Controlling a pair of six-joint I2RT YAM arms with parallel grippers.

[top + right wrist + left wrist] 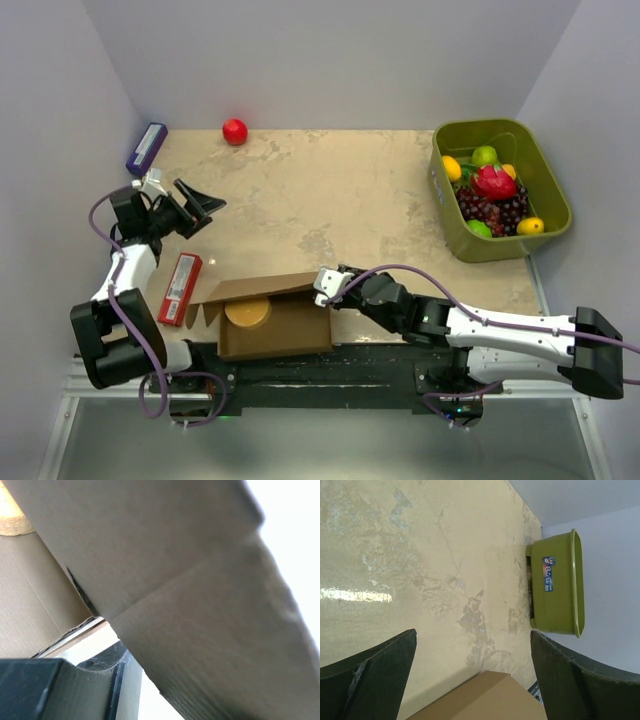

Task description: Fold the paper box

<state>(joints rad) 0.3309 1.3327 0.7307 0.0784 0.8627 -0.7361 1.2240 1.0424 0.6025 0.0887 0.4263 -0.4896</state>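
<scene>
Brown cardboard makes up the paper box [285, 330], which sits at the lower centre-left of the overhead view, close to the table's [330, 190] near edge, between the two arm bases. Its body is a shallow rectangle with a small flap sticking out at its left end. A long lid panel is tilted up along its far side. A round tan disc [247, 312] lies inside, partly under that panel.

The right gripper [325, 283] is at the right end of the raised lid panel, touching or just beside its corner. In the right wrist view, cardboard fills almost the whole frame and only one dark finger [75, 690] shows at the lower left, so whether the jaws actually clamp the panel cannot be told.

The left gripper [203, 197] hovers over the left part of the table, well apart from the box, its jaws spread wide with nothing between them.

A red packet [181, 288] lies just left of the box. A purple carton [146, 148] and a red ball [234, 131] sit at the upper left. A green bin [495, 250] of fruit stands at the upper right.
</scene>
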